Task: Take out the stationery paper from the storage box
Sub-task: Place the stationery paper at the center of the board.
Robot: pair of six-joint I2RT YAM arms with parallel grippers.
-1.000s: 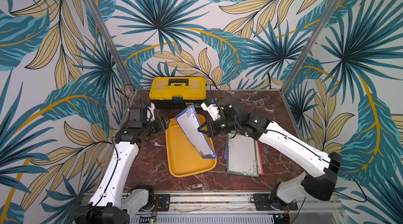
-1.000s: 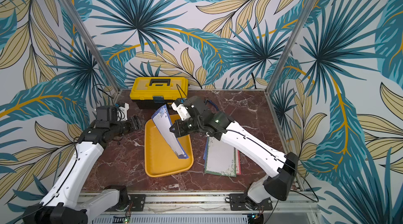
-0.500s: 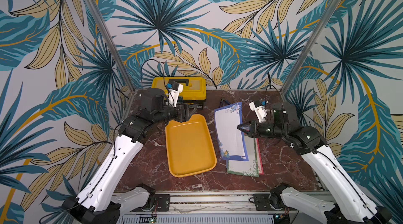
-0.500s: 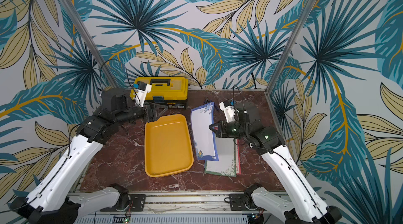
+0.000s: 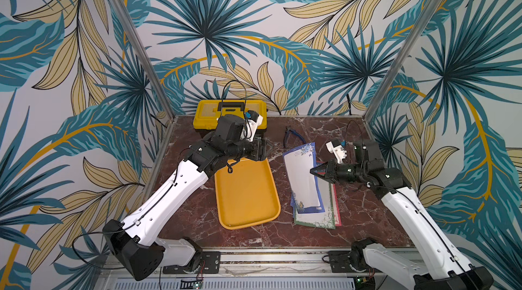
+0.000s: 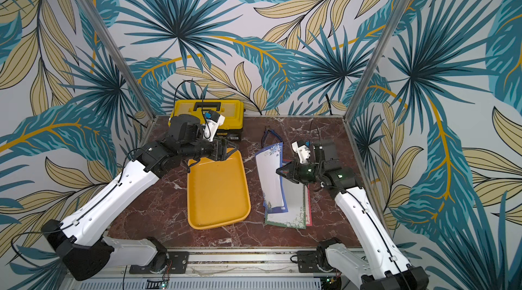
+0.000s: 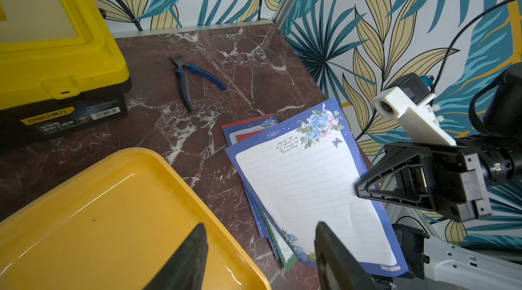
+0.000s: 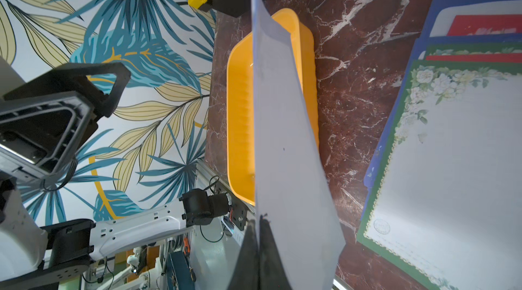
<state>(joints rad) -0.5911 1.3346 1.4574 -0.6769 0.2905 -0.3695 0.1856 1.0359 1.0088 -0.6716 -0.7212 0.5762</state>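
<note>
The storage box point(image 5: 245, 192), a shallow orange-yellow tray, lies in mid-table in both top views with nothing inside point(image 6: 217, 189). My right gripper point(image 5: 312, 172) is shut on the long edge of a blue floral sheet of stationery paper point(image 5: 300, 178), holding it right of the tray. The sheet curls, and its near end hangs above a pile of other sheets point(image 5: 324, 215) on the table. The right wrist view shows the sheet point(image 8: 285, 147) pinched between shut fingertips point(image 8: 258, 220). My left gripper point(image 5: 267, 151) hangs open and holds nothing over the tray's far end point(image 7: 113, 203).
A yellow-lidded black toolbox point(image 5: 209, 113) stands at the back, just behind my left wrist. Blue-handled pliers point(image 5: 292, 134) lie on the marble behind the pile. Metal posts and patterned walls close in the sides and back.
My right gripper has carried the blue sheet from above the tray rightward to over the pile. My left arm has swung from the tray's left side to its far end.
</note>
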